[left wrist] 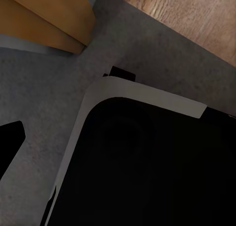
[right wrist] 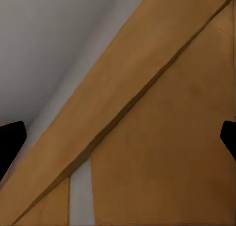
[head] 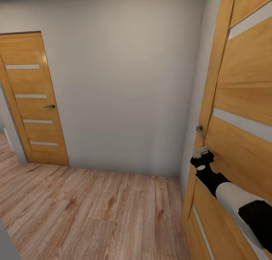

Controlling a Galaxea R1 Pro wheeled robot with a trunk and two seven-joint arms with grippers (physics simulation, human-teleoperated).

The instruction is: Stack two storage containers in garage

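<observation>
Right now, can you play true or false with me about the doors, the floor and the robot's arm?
1. The right gripper is up against the near wooden door. True.
2. The far door stands wide open. False: it looks shut in its frame.
3. The floor in the head view is light wood planks. True.
4. The wall between the doors is red brick. False: it is plain pale grey.
5. The near door's handle is just above the right gripper. True.
6. The right gripper holds an orange bin. False: its fingertips are apart with only door between them.

Home hallway: wooden doors (head: 36,101), plank floor (head: 94,211).
</observation>
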